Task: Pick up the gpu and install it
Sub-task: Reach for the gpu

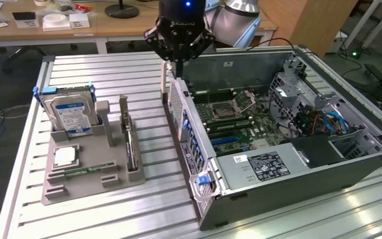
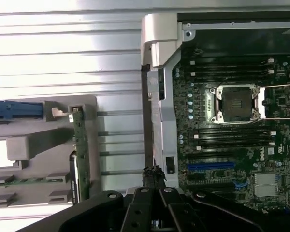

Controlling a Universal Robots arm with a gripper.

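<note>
While the gpu (image 1: 131,149) stands edge-up for grasping at the exterior view's left, the gripper (image 1: 173,67) hangs closed and empty.

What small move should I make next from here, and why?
Probably traverse toward the exterior view's left, to above the gpu. The gripper hangs shut, with nothing visibly in it, over the computer case's rear wall. The gpu stands on edge in the gray holder beside the case, not yet picked up.
</note>
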